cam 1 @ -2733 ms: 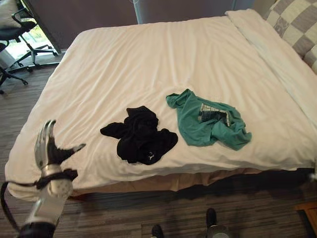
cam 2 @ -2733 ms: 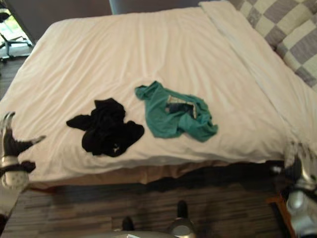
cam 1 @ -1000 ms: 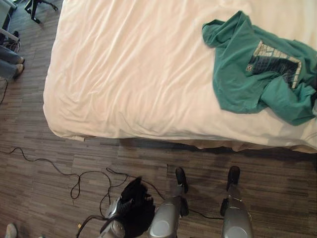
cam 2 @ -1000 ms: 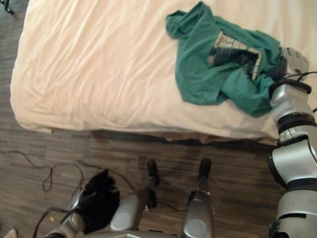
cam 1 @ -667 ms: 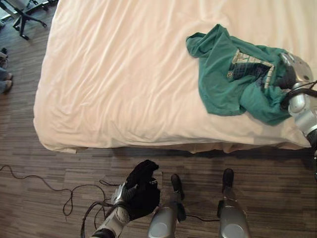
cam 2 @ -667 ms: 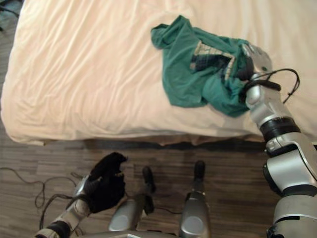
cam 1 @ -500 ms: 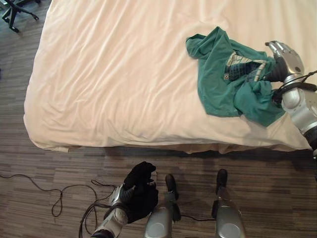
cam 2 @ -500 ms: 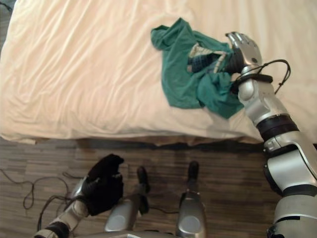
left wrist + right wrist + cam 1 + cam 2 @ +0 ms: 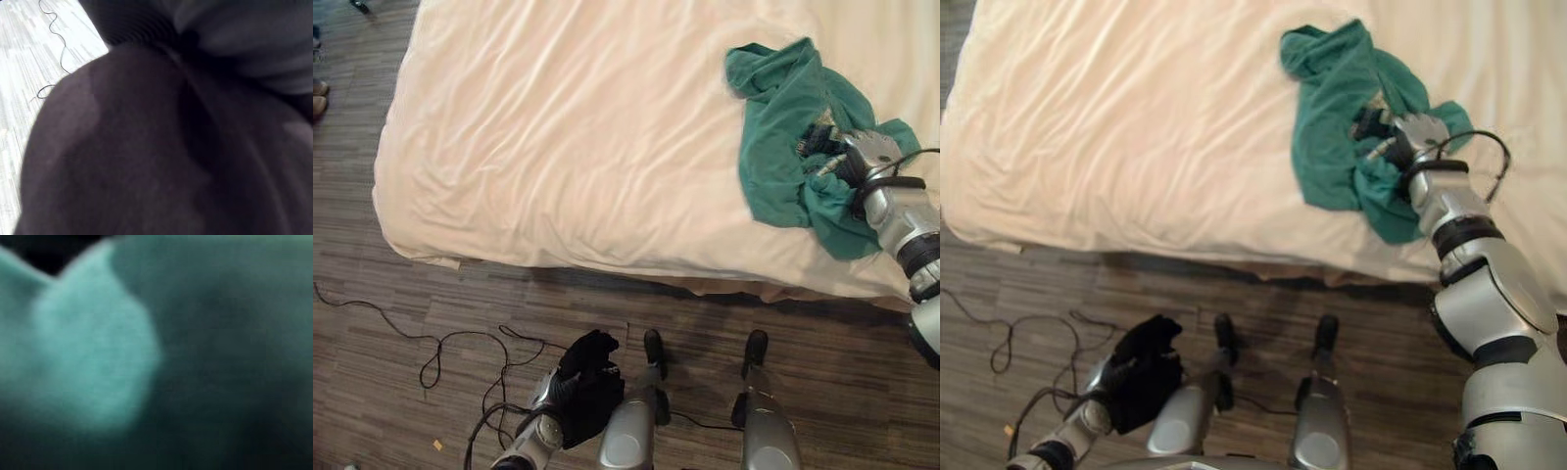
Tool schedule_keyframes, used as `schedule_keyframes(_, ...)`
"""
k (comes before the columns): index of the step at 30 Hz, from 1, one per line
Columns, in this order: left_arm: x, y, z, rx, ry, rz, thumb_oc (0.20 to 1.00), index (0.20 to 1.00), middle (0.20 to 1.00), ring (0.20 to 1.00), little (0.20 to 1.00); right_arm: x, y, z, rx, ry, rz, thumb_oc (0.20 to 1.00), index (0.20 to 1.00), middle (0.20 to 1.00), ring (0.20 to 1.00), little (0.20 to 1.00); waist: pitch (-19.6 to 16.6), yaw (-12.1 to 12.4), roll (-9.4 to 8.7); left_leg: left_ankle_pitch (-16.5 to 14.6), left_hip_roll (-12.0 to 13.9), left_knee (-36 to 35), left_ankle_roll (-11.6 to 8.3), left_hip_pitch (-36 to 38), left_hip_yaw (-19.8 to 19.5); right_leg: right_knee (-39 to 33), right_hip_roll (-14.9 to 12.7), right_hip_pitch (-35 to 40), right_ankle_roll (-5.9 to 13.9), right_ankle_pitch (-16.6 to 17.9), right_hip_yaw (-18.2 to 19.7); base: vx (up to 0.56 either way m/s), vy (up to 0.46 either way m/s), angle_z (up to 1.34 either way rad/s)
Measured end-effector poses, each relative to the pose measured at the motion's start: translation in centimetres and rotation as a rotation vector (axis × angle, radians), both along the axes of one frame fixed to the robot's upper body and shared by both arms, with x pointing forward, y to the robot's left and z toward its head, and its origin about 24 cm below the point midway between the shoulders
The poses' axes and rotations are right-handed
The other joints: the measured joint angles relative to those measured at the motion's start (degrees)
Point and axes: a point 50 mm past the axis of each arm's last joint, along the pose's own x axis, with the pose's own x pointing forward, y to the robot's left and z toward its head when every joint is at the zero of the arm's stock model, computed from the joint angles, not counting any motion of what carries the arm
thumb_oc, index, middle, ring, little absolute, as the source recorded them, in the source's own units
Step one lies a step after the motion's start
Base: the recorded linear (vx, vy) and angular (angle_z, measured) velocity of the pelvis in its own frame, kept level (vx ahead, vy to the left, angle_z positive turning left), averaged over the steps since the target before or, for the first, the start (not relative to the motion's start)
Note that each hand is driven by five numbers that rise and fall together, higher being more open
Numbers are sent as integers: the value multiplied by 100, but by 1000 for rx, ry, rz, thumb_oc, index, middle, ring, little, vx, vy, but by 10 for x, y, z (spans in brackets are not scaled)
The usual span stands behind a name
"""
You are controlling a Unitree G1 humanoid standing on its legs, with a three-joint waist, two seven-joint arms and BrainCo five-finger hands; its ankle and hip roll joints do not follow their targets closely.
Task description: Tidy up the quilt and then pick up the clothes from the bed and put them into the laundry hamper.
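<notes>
A green shirt [image 9: 781,137] lies bunched on the white quilt [image 9: 568,147] near the bed's front edge. My right hand [image 9: 1417,132] rests on its right part with fingers curling into the cloth; green fabric [image 9: 146,357] covers the right wrist view. My left hand [image 9: 551,409] hangs low over the floor in front of the bed, shut on a crumpled black garment [image 9: 1144,374]. Dark cloth [image 9: 146,147] sits right against the left wrist camera.
The quilt's front edge [image 9: 607,262] drops to a dark wood floor [image 9: 391,372]. A person's shoe [image 9: 318,103] shows at the far left, beside the bed's corner.
My right hand has come down onto the green shirt and is closing on it; the shirt is more bunched. The left hand now holds the black garment low. The camera has shifted.
</notes>
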Motion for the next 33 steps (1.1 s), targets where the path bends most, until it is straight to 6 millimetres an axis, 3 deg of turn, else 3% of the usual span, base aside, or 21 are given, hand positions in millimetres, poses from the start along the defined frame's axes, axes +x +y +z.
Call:
schedule_keyframes(2, 0, 0, 0, 5, 6, -8, 200, 200, 200, 200, 200, -1, -3, -1, 20, -3, -18, 200, 200, 200, 200, 200, -1, 49, 0, -7, -1, -1, -7, 27, -19, 1, -5, 39, -1, -5, -22, 30, 84, 8)
schedule_keyframes(4, -1, -3, -2, 0, 18, -5, 200, 200, 200, 200, 200, -11, -9, -20, 148, -33, -14, 200, 200, 200, 200, 200, -5, 64, -14, -28, -7, -1, -29, 108, -32, 4, -9, 146, -1, -27, -45, 41, 43, 7)
schedule_keyframes(8, -12, 3, -8, 35, 81, 13, 200, 200, 200, 200, 200, -45, -5, -72, 398, -43, 59, 200, 200, 200, 200, 200, -68, -82, -157, -190, 9, -2, -105, 483, -10, 5, 11, 512, -27, -81, -51, 111, 80, -2)
schedule_keyframes(10, -22, 11, -11, 60, 113, 37, 200, 200, 200, 200, 200, -66, -2, -108, 516, 35, 71, 200, 200, 200, 200, 200, -208, -247, -355, -236, 13, -2, -70, 612, 67, 5, 19, 586, -23, -112, 8, 129, 164, -17)
schedule_keyframes(12, -29, 16, -12, 75, 149, 49, 200, 200, 200, 200, 200, -103, -5, -155, 694, 105, 6, 200, 200, 200, 200, 200, -373, -404, -660, -314, -11, -1, -47, 895, 272, 5, 27, 745, -10, -125, 142, 97, 150, -39)
schedule_keyframes(15, -38, 21, -16, 103, 192, 52, 200, 200, 200, 200, 200, -136, -3, -199, 777, 222, -75, 200, 200, 200, 200, 200, -608, -625, -961, -456, -44, -3, -34, 1172, 510, 5, -2, 867, 33, -158, 357, 88, 145, -44)
schedule_keyframes(16, -40, 24, -16, 113, 207, 63, 200, 200, 200, 200, 200, -164, 0, -231, 840, 304, -160, 200, 200, 200, 200, 200, -755, -799, -1166, -544, -65, -4, -14, 1371, 633, 6, -9, 991, 47, -168, 475, 92, 169, -46)
schedule_keyframes(17, -40, 25, -16, 112, 207, 71, 200, 200, 200, 200, 200, -174, 2, -241, 866, 328, -192, 200, 200, 200, 200, 200, -795, -810, -1232, -574, -102, -4, -16, 1475, 687, 6, -8, 1042, 48, -168, 553, 47, 171, -72)
schedule_keyframes(18, -42, 26, -16, 111, 213, 92, 200, 200, 200, 200, 200, -202, 5, -270, 936, 399, -294, 200, 200, 200, 200, 200, -909, -825, -1380, -668, -98, -38, 4, 1699, 852, 10, -21, 1151, 52, -163, 747, -1, 79, -56)
schedule_keyframes(20, -40, 26, -16, 111, 211, 100, 200, 200, 200, 200, 200, -243, 12, -302, 960, 536, -417, 200, 200, 200, 200, 200, -1061, -971, -1477, -826, -126, -41, 54, 1808, 915, 22, -111, 1251, 101, -172, 817, -27, 27, -33)
schedule_keyframes(22, -34, 25, -14, 99, 183, 111, 200, 200, 200, 200, 200, -271, 21, -323, 966, 637, -496, 200, 200, 200, 200, 200, -1089, -990, -1518, -821, -154, -41, 69, 1862, 922, 151, -144, 1226, 149, -209, 857, -40, 1, -6)
schedule_keyframes(24, -33, 24, -14, 84, 173, 129, 200, 200, 200, 200, 200, -289, 43, -340, 982, 747, -508, 200, 200, 200, 200, 200, -1091, -1000, -1511, -794, -162, -41, 109, 1874, 843, 324, -162, 1180, 229, -307, 866, -40, -2, 14)
schedule_keyframes(26, -38, 19, -17, 34, 177, 182, 200, 200, 200, 200, 200, -293, 58, -348, 1012, 783, -521, 200, 200, 200, 200, 200, -1080, -955, -1440, -709, -160, -40, 179, 1840, 666, 465, -79, 1166, 228, -434, 985, -3, -59, 29)
schedule_keyframes(27, -43, 12, -20, -3, 185, 207, 200, 200, 200, 200, 200, -294, 68, -352, 1025, 809, -518, 200, 200, 200, 200, 200, -1130, -930, -1325, -635, -133, -35, 187, 1731, 503, 579, 48, 1099, 231, -609, 1280, -12, -99, 82)
schedule_keyframes(28, -40, 9, -21, -25, 181, 222, 200, 200, 200, 200, 200, -296, 78, -356, 1020, 843, -496, 200, 200, 200, 200, 200, -1187, -1060, -1235, -594, -57, -38, 166, 1554, 131, 607, 383, 1150, 205, -904, 2132, -22, -113, 119)
schedule_keyframes(30, -37, 0, -22, -69, 168, 231, 200, 200, 200, 200, 200, -291, 82, -358, 993, 877, -481, 200, 200, 200, 200, 200, -1156, -1027, -963, -340, 10, -3, 187, 1267, -485, 495, 725, 1230, -58, -1076, 2654, -19, -128, 156)
schedule_keyframes(31, -36, -5, -23, -88, 165, 236, 200, 200, 200, 200, 200, -284, 79, -358, 971, 880, -480, 200, 200, 200, 200, 200, -1178, -978, -874, -241, 19, -2, 171, 1117, -770, 374, 834, 1367, -107, -1086, 2727, -42, -176, 135)
schedule_keyframes(32, -32, -8, -22, -108, 151, 245, 200, 200, 200, 200, 200, -284, 75, -357, 957, 877, -485, 200, 200, 200, 200, 200, -1169, -968, -824, -216, 12, -4, 190, 1070, -817, 355, 852, 1370, -108, -1041, 2623, -42, -236, 103)
schedule_keyframes(33, -45, -14, -27, -148, 172, 293, 200, 200, 200, 200, 200, -268, 69, -351, 934, 844, -464, 200, 200, 200, 200, 200, -1165, -713, -586, -211, 106, -8, 223, 972, -971, 406, 939, 1406, -135, -1061, 2408, -52, -284, 67)
